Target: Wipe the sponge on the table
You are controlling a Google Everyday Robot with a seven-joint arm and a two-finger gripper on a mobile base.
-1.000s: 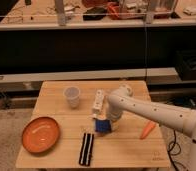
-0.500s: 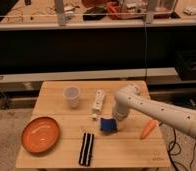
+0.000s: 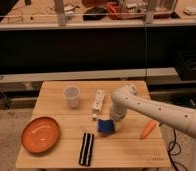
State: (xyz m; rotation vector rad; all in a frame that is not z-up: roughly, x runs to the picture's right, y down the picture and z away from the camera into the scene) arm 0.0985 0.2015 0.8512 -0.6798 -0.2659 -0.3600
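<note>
Lying nearest on the table [image 3: 131, 150] is a black block [image 3: 86, 148], a plate [image 3: 40, 135] to its left. Just behind, the gripper [image 3: 112, 124] is closed on the sponge [image 3: 105, 126], which sits at the table's middle; a cup [image 3: 71, 96] stands farther back.

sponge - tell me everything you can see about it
The sponge is a small dark-blue pad, soft-looking and roughly rectangular. It sits near the middle of the light-wood table, just up and right of the black striped block. The robot's hand, shut, comes down at its upper right edge and appears to grip it there.
</note>
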